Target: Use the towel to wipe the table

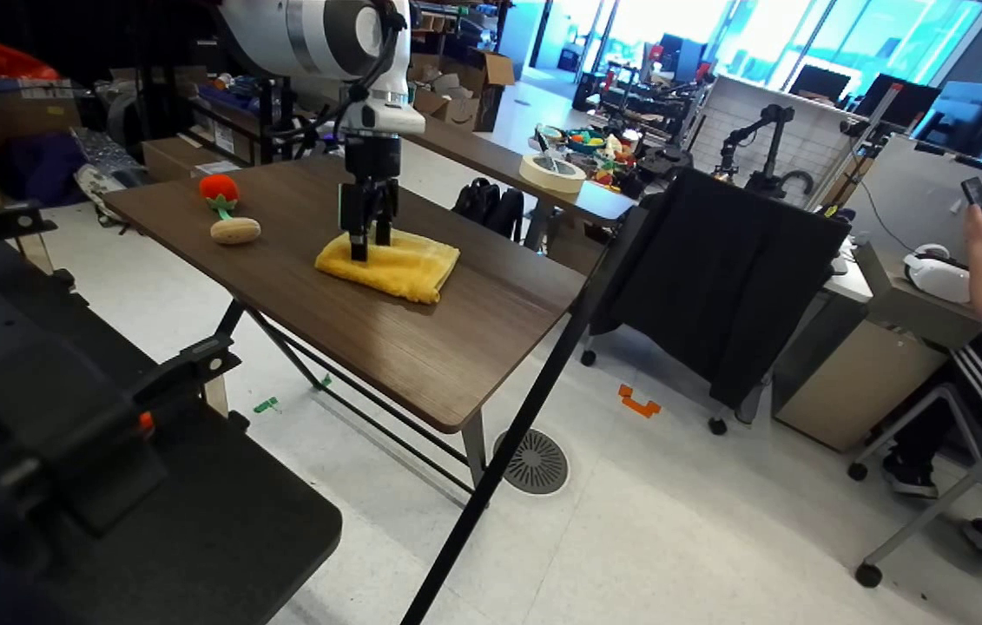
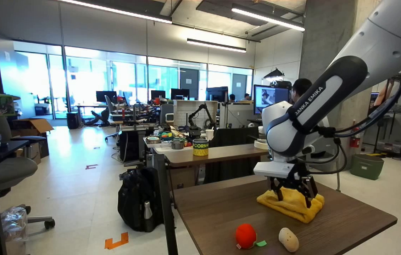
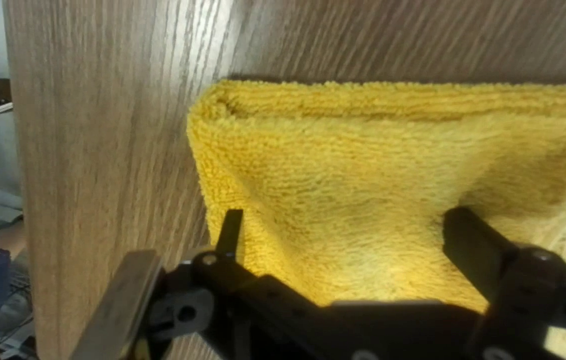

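Note:
The yellow towel lies folded and rumpled on the table, seen in both exterior views (image 1: 421, 271) (image 2: 270, 202) and filling much of the wrist view (image 3: 353, 160). The dark brown wood-grain table shows in both exterior views (image 1: 421, 356) (image 2: 218, 202) and around the towel in the wrist view (image 3: 102, 125). My gripper (image 1: 371, 249) points down at the towel, also in an exterior view (image 2: 294, 202). In the wrist view the gripper (image 3: 344, 212) has its fingers wide apart, both over the towel, nothing clamped between them. The fingertips are at or very near the cloth; exact contact is unclear.
A red round object with green (image 1: 219, 188) (image 2: 245, 235) and a tan rounded object (image 1: 235, 230) (image 2: 288, 240) lie on the same table. A narrow table (image 2: 221, 153) stands alongside. A black cart (image 1: 221, 521) and a black-draped thing (image 1: 708, 278) stand nearby.

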Controlling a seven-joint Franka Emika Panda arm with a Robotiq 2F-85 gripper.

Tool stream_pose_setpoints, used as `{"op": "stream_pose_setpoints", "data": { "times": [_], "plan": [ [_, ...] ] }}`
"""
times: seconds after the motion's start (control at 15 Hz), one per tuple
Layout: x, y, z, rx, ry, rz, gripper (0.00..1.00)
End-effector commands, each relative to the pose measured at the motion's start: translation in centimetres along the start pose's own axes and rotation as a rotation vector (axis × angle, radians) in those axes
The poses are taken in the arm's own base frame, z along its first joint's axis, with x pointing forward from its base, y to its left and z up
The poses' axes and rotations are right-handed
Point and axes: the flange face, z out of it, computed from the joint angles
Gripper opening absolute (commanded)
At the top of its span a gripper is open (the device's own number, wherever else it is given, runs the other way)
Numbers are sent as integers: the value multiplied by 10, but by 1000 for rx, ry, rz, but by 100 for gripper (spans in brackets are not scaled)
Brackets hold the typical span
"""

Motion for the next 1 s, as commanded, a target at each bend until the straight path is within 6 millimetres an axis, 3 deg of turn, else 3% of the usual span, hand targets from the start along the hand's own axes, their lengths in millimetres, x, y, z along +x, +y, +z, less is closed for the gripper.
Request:
{"op": "stream_pose_setpoints", "data": {
  "times": [0.0, 0.93],
  "plan": [
    [-5, -8, 4, -26, -42, -34, 100],
    [-17, -30, 7, 94, -111, -814, 100]
  ]
}}
